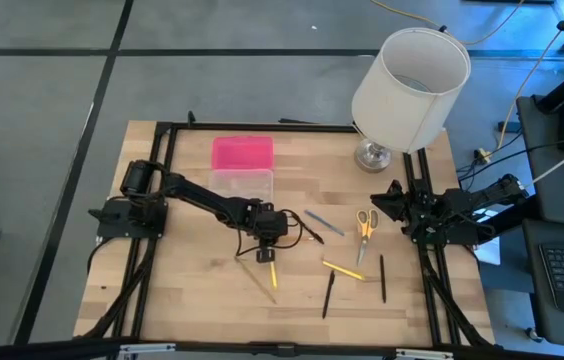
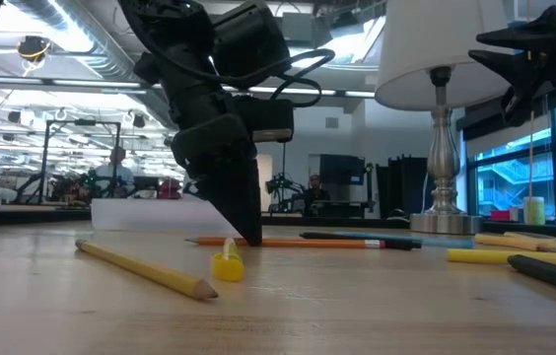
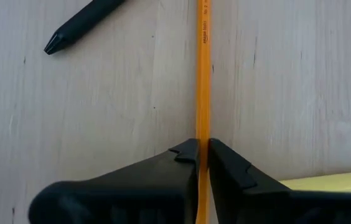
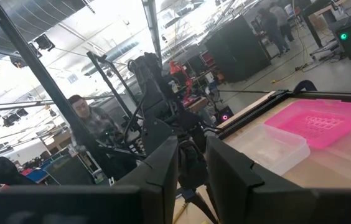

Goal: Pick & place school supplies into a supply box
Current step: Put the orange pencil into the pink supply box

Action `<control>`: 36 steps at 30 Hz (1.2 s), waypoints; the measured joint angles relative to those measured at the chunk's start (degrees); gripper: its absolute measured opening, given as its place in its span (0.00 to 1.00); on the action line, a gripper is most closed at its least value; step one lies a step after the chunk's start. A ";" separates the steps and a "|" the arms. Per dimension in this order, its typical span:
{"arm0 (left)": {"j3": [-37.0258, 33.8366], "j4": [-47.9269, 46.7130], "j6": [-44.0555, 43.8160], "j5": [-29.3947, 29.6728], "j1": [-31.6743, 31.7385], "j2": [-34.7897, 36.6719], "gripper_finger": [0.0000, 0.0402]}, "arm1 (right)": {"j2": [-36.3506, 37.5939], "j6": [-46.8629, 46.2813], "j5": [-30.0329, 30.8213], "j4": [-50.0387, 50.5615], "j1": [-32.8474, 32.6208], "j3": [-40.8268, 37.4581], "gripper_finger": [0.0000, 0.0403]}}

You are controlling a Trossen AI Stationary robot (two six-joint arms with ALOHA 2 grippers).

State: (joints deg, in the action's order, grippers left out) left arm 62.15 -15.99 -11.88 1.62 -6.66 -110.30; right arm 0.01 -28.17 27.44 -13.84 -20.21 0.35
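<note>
My left gripper (image 1: 270,237) points steeply down at the middle of the table, shut on a thin orange pencil (image 3: 204,74) that lies flat on the wood. The supply box stands open at the far left, with its pink lid (image 1: 242,152) behind its clear base (image 1: 242,183). Other supplies lie loose on the table: a black pen (image 3: 82,25) near the held pencil, a blue pen (image 1: 324,222), yellow-handled scissors (image 1: 364,225), a yellow marker (image 1: 342,270) and a wood pencil (image 2: 145,268). My right gripper (image 4: 191,168) waits open at the table's right edge, raised. My left gripper pinches the orange pencil's shaft (image 3: 203,134) between its two fingertips (image 3: 225,165), one on each long side. The fingers come from above, slanting down, and close across the pencil's width. The pencil lies level on the table (image 2: 288,242); the hold is nearer one end than the other.
A large white lampshade on a metal foot (image 1: 409,85) stands at the far right corner. Two black pens (image 1: 328,293) (image 1: 382,278) lie near the front right. A short yellow piece (image 2: 227,263) lies just in front of my left gripper. A black frame edges the table.
</note>
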 joint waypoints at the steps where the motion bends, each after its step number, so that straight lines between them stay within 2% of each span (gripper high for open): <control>1: 0.00 0.16 0.03 0.15 -0.02 0.00 0.04 | 0.00 0.01 0.00 0.01 0.00 0.01 0.22; 22: -0.04 2.56 0.07 0.18 -0.06 -0.07 0.04 | 0.00 -0.08 0.00 0.01 0.00 0.00 0.22; 36: -0.17 1.54 0.10 -0.19 -0.08 2.70 0.04 | 0.00 0.14 0.00 0.00 0.00 0.01 0.22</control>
State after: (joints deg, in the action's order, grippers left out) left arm 61.98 -14.46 -11.78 1.43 -6.74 -107.60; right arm 0.01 -28.03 27.44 -13.84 -20.21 0.36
